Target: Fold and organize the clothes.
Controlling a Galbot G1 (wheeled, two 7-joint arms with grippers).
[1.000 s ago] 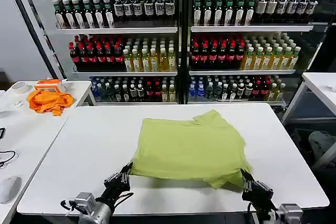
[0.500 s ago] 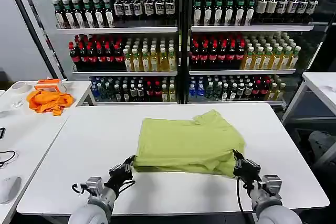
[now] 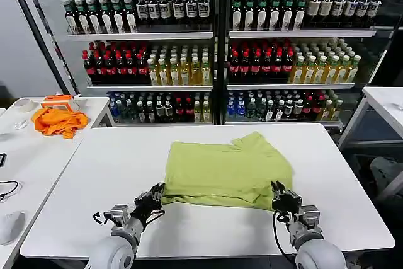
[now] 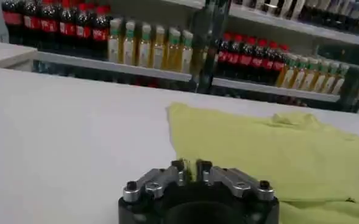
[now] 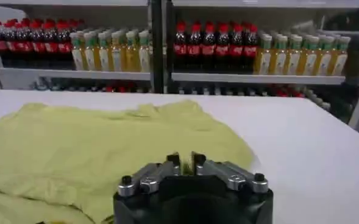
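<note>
- Head view showed the T-shirt (image 3: pixel 228 169) lying near the middle of the white surface (image 3: pixel 101 174), already doubled over, its near edge a thick fold running between my two pincers.
- My left pincer (image 3: pixel 153 196) sat at the near left corner of that fold and my right pincer (image 3: pixel 281 196) at the near right corner; each was fully open, having let go of the hem.
- To do this fold well, I judged both corners should travel together, level and at one pace, so the lifted edge stays straight and lands square on the far edge.
- I judged that a slack grip on either side would let the layer slump into a skewed crease.
- Cloth looked plain light yellow-green, soft cotton, mostly smooth, with a rumpled bulge at the far right corner.
- An orange cloth (image 3: pixel 59 121) lay well apart on the side surface (image 3: pixel 25 155).
</note>
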